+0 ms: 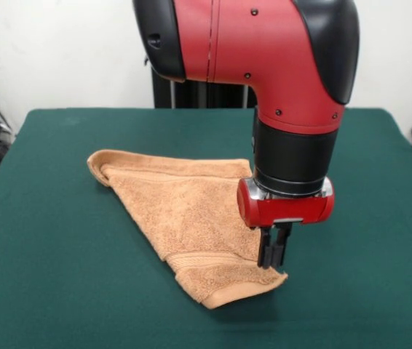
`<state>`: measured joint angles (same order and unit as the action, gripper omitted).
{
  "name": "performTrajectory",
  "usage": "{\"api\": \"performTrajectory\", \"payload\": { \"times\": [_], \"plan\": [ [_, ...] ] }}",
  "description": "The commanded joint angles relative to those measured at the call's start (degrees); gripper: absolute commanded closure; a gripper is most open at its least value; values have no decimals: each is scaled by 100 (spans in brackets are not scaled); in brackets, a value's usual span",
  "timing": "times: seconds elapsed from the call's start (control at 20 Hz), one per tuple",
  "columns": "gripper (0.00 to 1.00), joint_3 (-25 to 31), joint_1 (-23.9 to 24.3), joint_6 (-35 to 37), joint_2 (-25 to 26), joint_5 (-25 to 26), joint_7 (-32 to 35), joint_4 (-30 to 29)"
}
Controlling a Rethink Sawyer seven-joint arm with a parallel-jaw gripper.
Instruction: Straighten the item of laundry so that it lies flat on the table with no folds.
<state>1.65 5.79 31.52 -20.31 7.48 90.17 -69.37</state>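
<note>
Orange-tan terry cloth: the towel [188, 218] lies on the green table [53, 254] at the centre of the frame, folded into a rough triangle. One rolled corner points to the upper left; the fold line runs down the left side toward the lower centre. A woven border band crosses the lower part, and the hemmed tip ends at the lower centre-right.

Right of centre, the red and black arm [264, 51] descends from the top of the frame. Its red wrist ring sits above the towel's right edge. The gripper [274, 251] points straight down at the lower right part of the towel, just above the border band. Its two black fingers [266, 251] stand close together with only a narrow slit between them. The tips meet the cloth surface; whether any terry is pinched between them cannot be told.
</note>
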Motion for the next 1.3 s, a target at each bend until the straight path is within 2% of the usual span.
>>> {"api": "performTrajectory", "payload": {
  "times": [0.05,1.3],
  "plan": [
    [100,356,-106,47,85,75,531,-623],
    [100,339,-117,-38,106,126,537,-631]
  ]
}}
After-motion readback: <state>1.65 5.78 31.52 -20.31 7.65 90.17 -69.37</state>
